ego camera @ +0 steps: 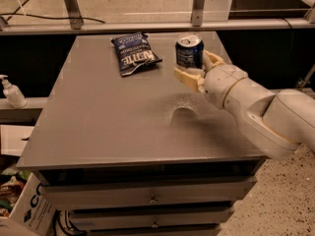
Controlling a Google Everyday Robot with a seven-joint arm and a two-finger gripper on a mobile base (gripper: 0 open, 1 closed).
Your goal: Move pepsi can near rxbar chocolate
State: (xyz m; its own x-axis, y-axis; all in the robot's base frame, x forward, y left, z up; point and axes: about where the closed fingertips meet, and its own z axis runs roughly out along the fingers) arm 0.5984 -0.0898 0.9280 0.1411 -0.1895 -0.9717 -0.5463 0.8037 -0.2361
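Far to the left of the gripper, past the table's edge and lower down, a white pump bottle stands upright on a pale ledge. Below it, at the bottom left corner and well apart from the gripper, a cardboard box with dark lettering sits on the floor. The grey table spreads from that side across to the gripper, with drawers under its front edge.

Left of the gripper and a little farther back lies a dark blue crinkled chip bag, flat on the table top with its white print facing up. It is near the can but not touching it.

Between the gripper's two cream fingers stands the pepsi can, upright, with its silver top up and its dark blue side toward the camera. The fingers are clamped on its lower half, one at the can's front left and the other behind it on the right. The can is over the back right part of the table and appears to be held slightly above the surface. A soft shadow falls on the table top in front of the gripper.

Right of the gripper, the white wrist and thick arm run outward past the table's right edge toward the lower right.
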